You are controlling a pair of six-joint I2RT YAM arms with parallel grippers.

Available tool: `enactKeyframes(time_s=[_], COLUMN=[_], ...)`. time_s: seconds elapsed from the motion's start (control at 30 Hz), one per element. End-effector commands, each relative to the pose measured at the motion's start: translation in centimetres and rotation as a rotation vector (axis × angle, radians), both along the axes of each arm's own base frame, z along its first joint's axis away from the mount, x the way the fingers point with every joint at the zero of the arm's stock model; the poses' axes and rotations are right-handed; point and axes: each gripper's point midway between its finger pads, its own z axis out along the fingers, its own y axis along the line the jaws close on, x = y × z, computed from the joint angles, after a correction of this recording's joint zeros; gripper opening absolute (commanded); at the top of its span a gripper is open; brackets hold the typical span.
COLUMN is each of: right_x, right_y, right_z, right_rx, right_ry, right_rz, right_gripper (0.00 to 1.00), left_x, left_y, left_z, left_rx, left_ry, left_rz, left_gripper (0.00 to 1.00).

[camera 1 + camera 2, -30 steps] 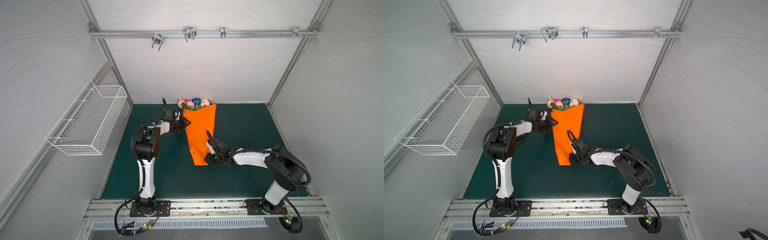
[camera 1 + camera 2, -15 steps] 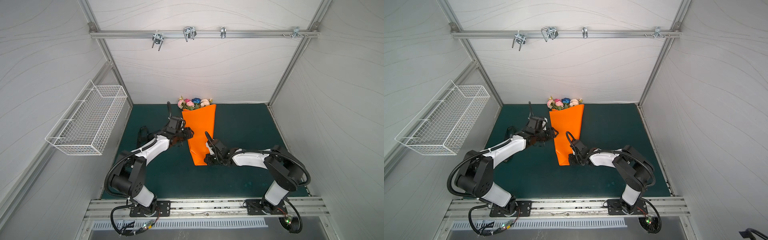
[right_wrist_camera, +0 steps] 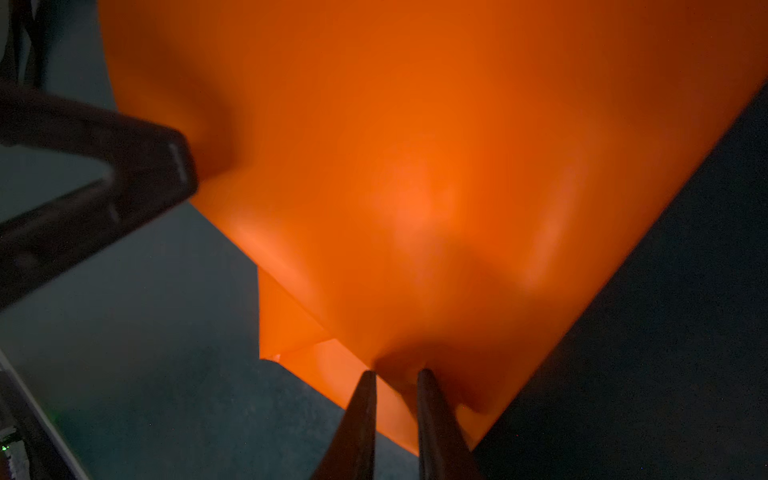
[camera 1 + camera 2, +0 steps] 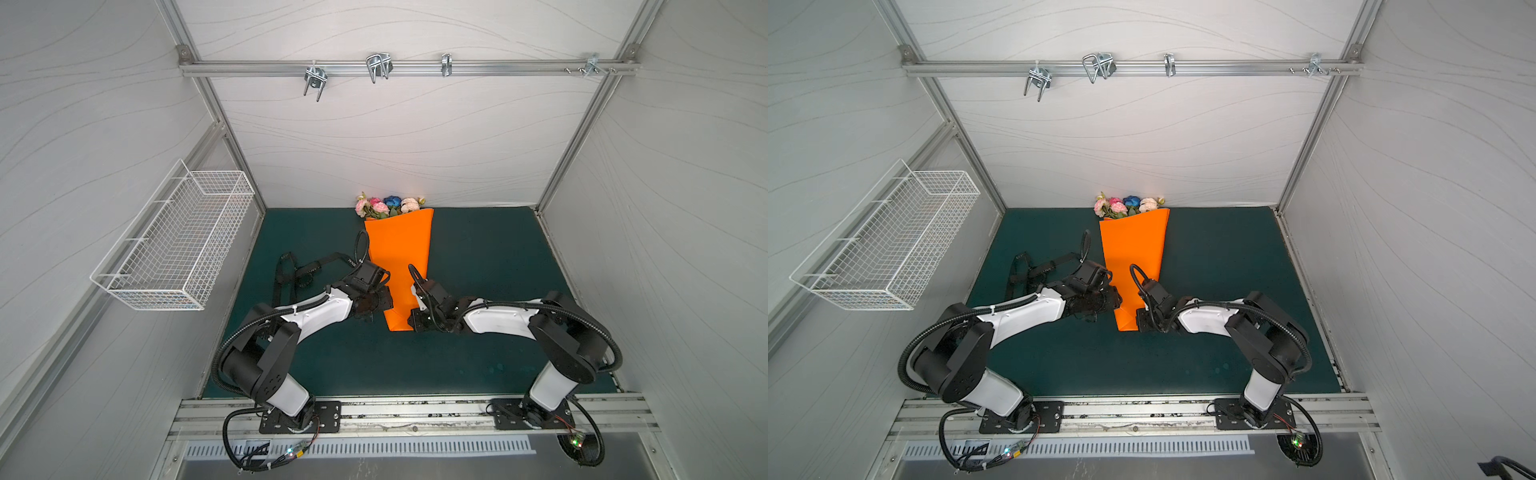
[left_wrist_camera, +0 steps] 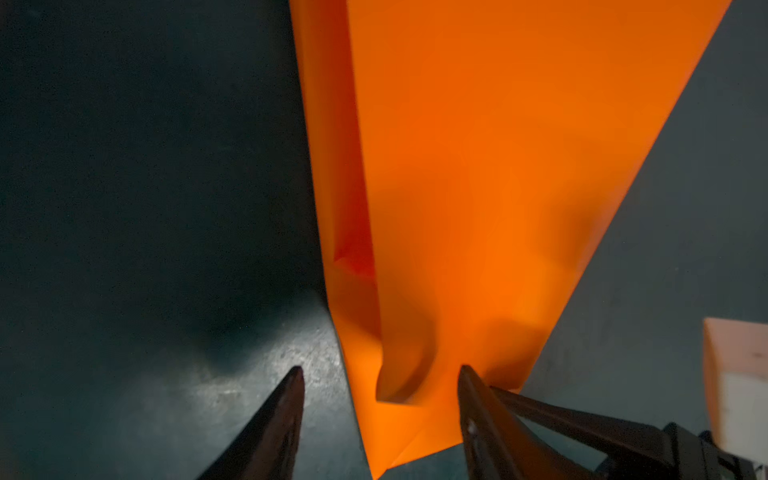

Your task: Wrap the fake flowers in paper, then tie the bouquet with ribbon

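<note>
One black ribbon (image 4: 322, 265) lies loose on the mat (image 4: 478, 257), far left. Next, my left gripper (image 5: 380, 369) straddles the orange paper (image 4: 399, 257) edge, jaws apart. The bouquet of fake flowers (image 4: 388, 205) lies wrapped in that paper, blossoms by the back wall (image 4: 395, 145). My right gripper (image 3: 395, 373) is clamped on the paper's narrow end
</note>
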Motion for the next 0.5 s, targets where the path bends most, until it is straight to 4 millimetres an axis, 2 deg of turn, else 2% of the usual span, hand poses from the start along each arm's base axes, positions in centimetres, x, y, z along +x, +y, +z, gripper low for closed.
enactKeyframes(time_s=[0.0, 0.2, 0.33, 0.47], right_x=[-0.3, -0.4, -0.4, -0.3], right_y=[-0.5, -0.5, -0.6, -0.7], right_z=[0.3, 0.4, 0.6, 0.9], right_rx=[-0.02, -0.019, -0.017, -0.022], right_ry=[0.002, 0.0, -0.005, -0.013], right_rz=[-0.013, -0.012, -0.013, -0.021], right_gripper=[0.22, 0.22, 0.22, 0.23], left_x=[0.3, 0.7, 1.0, 1.1], left_y=[0.5, -2.0, -2.8, -3.0], left_z=[0.7, -0.6, -1.0, -1.6], left_rx=[-0.01, -0.12, -0.154, -0.156], left_ry=[-0.052, -0.012, -0.002, 0.004], left_rz=[0.058, 0.029, 0.024, 0.016], left_gripper=[0.56, 0.41, 0.31, 0.1])
